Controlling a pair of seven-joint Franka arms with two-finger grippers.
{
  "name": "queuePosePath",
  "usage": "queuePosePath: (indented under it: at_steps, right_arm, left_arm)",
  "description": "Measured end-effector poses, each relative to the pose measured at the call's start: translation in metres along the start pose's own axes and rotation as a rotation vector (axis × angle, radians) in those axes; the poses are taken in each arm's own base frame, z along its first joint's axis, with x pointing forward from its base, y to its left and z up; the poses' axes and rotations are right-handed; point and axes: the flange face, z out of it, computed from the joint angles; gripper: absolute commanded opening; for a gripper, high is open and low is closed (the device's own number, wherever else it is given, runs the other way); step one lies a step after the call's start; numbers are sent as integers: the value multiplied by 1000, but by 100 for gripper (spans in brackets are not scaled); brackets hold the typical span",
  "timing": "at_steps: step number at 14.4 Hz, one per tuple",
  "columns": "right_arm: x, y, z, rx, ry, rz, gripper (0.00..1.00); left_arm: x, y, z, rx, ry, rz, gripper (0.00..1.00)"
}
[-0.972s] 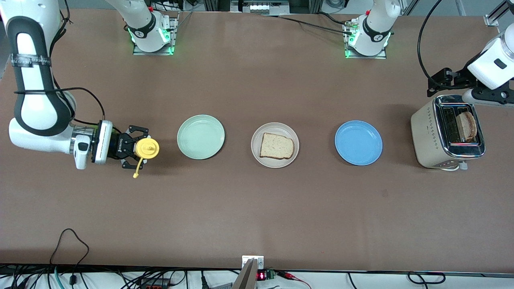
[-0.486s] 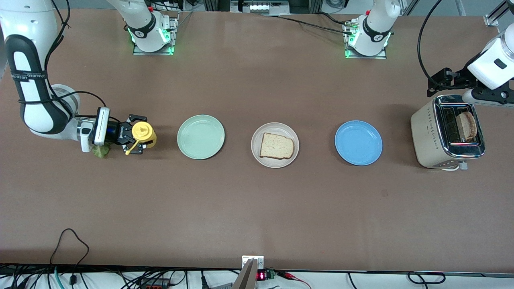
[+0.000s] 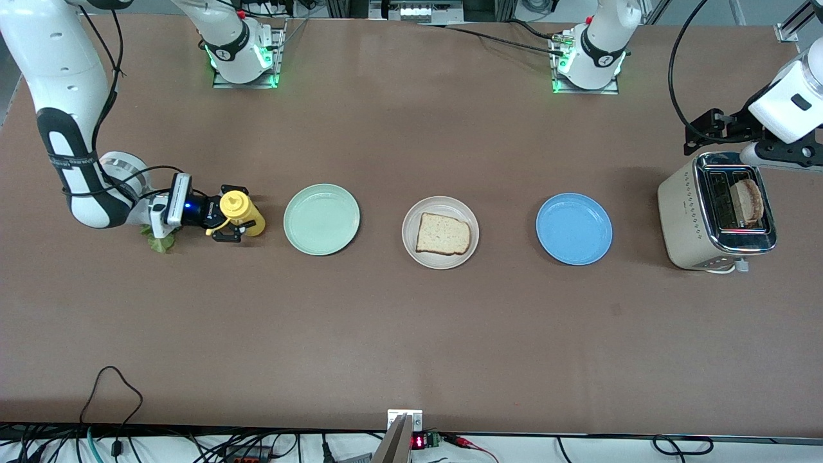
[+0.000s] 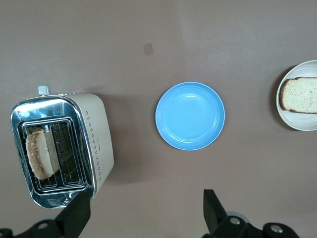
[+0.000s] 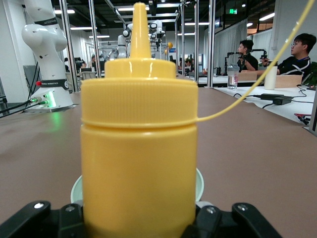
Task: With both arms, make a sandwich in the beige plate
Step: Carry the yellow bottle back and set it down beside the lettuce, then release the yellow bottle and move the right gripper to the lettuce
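The right gripper (image 3: 226,226) is clamping a yellow squeeze bottle (image 3: 242,214) by its body, upright, low at the right arm's end of the table, beside the mint-green plate (image 3: 321,219). A green lettuce leaf (image 3: 159,243) is lying on the table under that wrist. The bottle is looking soft-walled and smooth, so a grip around mid-body is probably suiting it best; squeezing hard would likely push sauce out. The left gripper (image 4: 143,218) is hanging with fingers spread and empty over the table near the toaster (image 3: 715,212), where one bread slice (image 3: 750,200) is standing in a slot. The beige plate (image 3: 440,232) is sitting between the mint-green and blue plate (image 3: 573,229), carrying another bread slice (image 3: 443,234), light, crumbly and best gripped at the crust
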Motion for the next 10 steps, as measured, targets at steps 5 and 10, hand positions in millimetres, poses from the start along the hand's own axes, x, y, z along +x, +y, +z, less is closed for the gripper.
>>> queuePosePath:
  at_steps: [5,10]
  right_arm:
    - [-17,-10,-6,-3,53,32,52]
    - [-23,-11,-4,-6,72,42,74]
  left_arm:
    - [0,0,0,0,0,0,100]
    - [0,0,0,0,0,0,100]
